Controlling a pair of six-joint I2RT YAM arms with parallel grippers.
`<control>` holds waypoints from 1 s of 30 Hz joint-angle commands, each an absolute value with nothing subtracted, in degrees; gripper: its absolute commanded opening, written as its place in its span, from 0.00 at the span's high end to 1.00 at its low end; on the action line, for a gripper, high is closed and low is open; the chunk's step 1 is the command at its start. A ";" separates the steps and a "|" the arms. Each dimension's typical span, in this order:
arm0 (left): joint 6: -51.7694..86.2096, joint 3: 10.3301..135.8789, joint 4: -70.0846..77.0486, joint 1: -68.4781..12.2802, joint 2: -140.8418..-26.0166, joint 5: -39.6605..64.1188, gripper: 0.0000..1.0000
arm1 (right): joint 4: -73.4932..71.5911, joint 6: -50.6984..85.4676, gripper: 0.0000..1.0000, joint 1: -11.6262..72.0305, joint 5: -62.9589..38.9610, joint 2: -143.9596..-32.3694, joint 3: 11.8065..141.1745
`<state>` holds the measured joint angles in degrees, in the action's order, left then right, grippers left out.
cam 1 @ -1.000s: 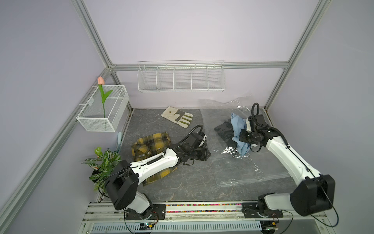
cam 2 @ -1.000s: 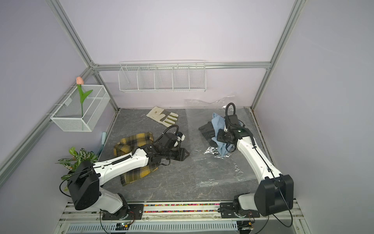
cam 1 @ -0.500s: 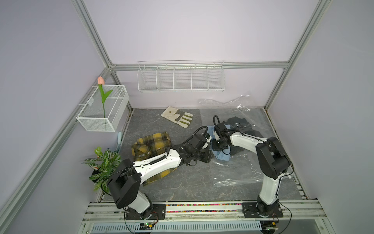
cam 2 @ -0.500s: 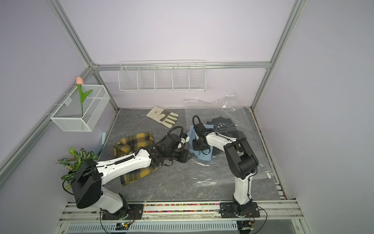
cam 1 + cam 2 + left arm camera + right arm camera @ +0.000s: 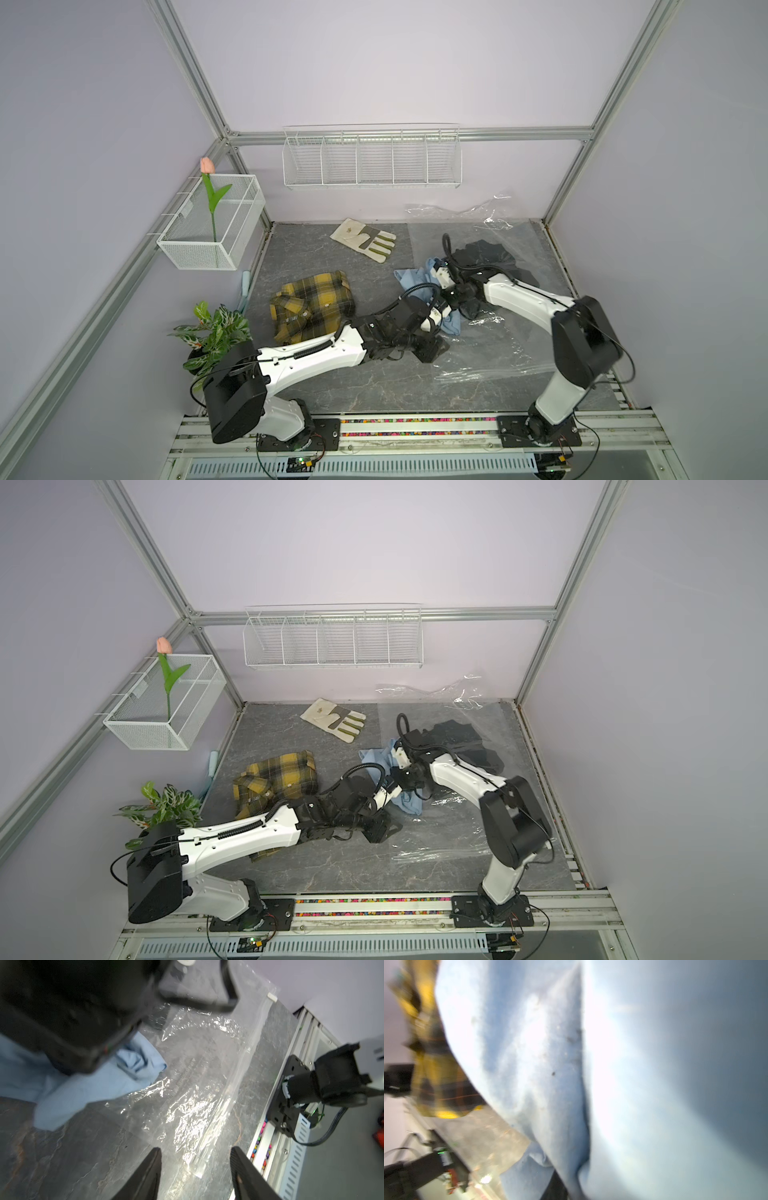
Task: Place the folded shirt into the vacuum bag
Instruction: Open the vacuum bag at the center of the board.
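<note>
Plastic, clear and crinkled, is seen spread flat as the vacuum bag (image 5: pixel 503 353) on the veined grey table (image 5: pixel 374 386), zip strip toward the front rail; the soft blue shirt (image 5: pixel 451 326) is bunched at its inner edge, pinched in the closed right gripper (image 5: pixel 453 301); the left gripper (image 5: pixel 194 1151) is held parted, empty, over bare film; free slate is left frontward.

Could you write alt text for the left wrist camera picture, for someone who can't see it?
Two black fingers stand apart above a large clear, crinkly plastic vacuum bag lying on a dark grey marbled tabletop. A rumpled light blue shirt lies at the bag's edge, partly behind the blurred black end of the other arm.
</note>
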<state>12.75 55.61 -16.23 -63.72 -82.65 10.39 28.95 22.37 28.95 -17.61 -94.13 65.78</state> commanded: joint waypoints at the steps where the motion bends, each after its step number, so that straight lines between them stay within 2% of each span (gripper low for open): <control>1: 6.91 60.59 -17.37 -67.62 -88.01 7.63 0.42 | 31.34 25.91 0.93 23.70 -22.81 -83.50 60.87; 6: 4.29 69.79 -20.62 -74.20 -99.50 5.84 0.40 | 35.58 26.81 0.93 13.52 -22.72 -73.08 58.08; 12: 1.98 80.75 -25.23 -78.43 -111.58 2.25 0.36 | 38.87 25.40 0.93 2.68 -23.25 -69.31 58.27; 21: 0.12 84.46 -26.20 -79.10 -118.12 -6.40 0.37 | 41.51 22.74 0.93 0.88 -21.60 -68.28 59.23; 30: -0.58 83.09 -23.69 -79.10 -119.19 -6.72 0.50 | 42.73 20.59 0.93 0.97 -21.02 -69.86 60.66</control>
